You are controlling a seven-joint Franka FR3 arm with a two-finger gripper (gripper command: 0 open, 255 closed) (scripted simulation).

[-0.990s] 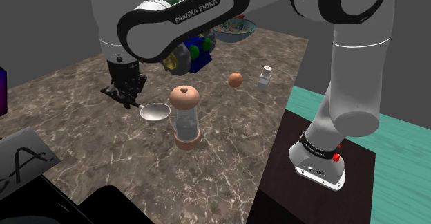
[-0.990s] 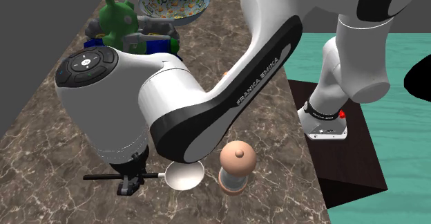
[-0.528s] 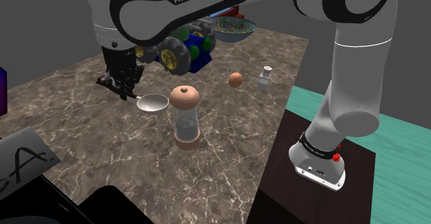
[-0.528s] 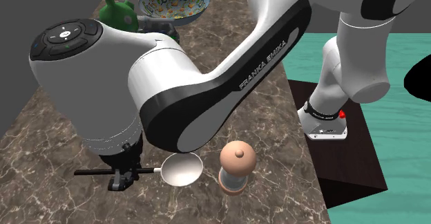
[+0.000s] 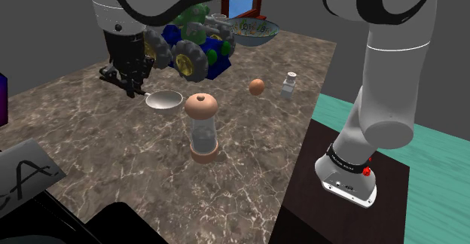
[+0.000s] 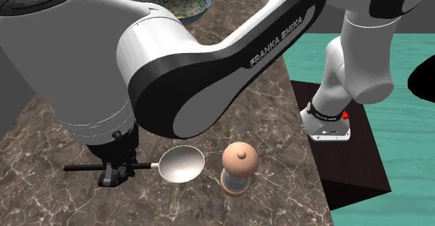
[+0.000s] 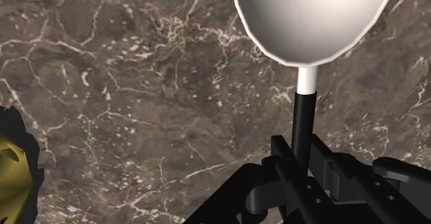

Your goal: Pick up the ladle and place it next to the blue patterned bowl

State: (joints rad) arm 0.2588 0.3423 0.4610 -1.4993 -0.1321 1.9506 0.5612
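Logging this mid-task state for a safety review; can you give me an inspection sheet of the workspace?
Surface: brown marbled table with pale veins.
Job's things: ladle, black handle clasped in the hand; blue patterned bowl at the table's far end.
Clutter: pepper mill beside the ladle's bowl, wheeled toy, small brown ball, shaker.
Grippers: hand shut on the ladle's handle.
Cables: nothing seen.
Surroundings: dark stand, teal floor, grey walls.
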